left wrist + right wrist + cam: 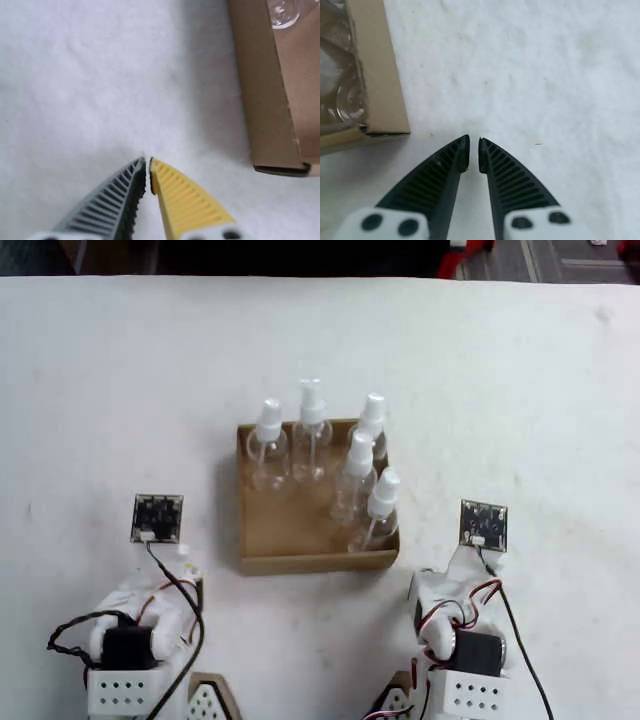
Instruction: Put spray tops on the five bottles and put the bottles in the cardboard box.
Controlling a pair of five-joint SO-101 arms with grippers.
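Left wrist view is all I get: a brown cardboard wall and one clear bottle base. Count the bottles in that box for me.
Observer: Five clear plastic bottles stand inside the brown cardboard box, as the high view shows.
Operator: Report their tops.
Observer: Each of the five carries a white spray top.
Operator: Now tell me about the other arm.
Observer: The right gripper is shut and holds nothing. It is over the bare white table, beside a corner of the box.
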